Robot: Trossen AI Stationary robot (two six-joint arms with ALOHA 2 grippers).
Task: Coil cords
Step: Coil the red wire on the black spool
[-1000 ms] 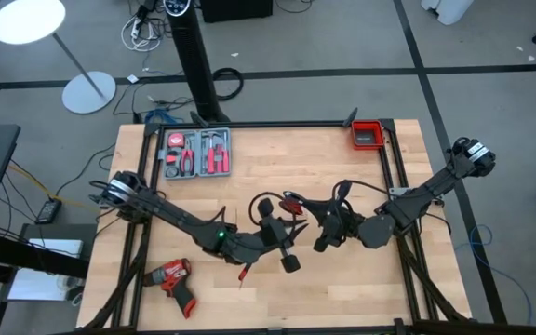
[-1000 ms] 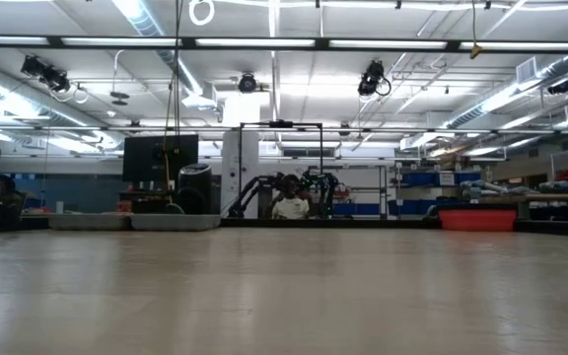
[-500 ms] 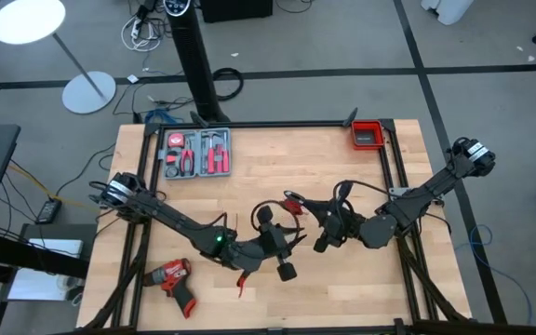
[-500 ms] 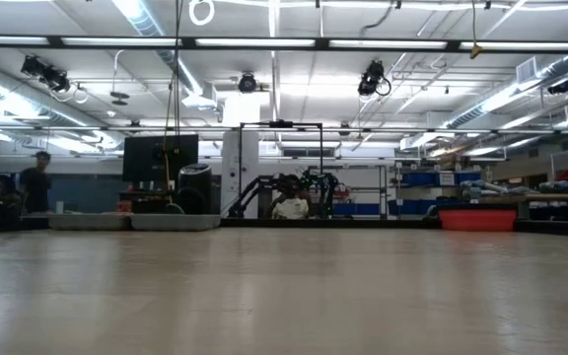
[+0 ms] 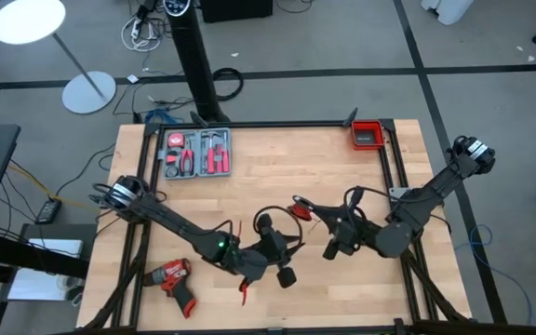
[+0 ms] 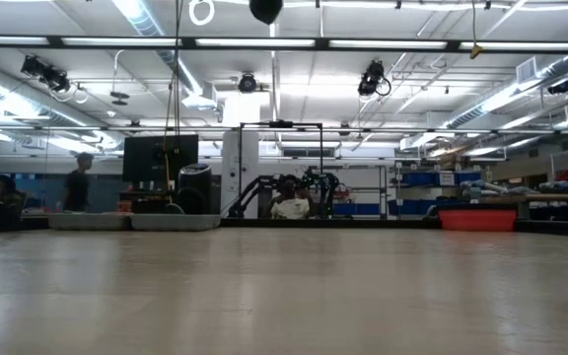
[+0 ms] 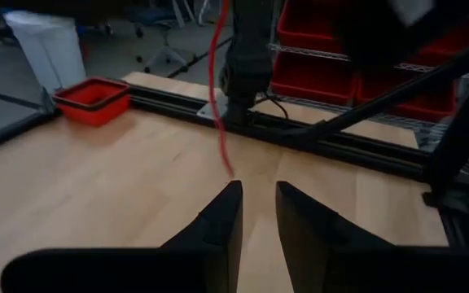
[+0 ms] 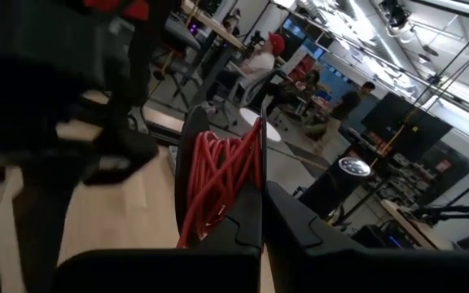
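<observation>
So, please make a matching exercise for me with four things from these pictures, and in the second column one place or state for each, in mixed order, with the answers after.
Things:
1. red wire
2. right gripper
3. left gripper
4. drill

Places or states:
A. open, holding nothing
B. lying on the table near its front-left corner
C. bunched in loops between the dark discs of a spool
D. shut on the rim of the spool

Pairs: 1-C, 2-D, 3-A, 4-B
</observation>
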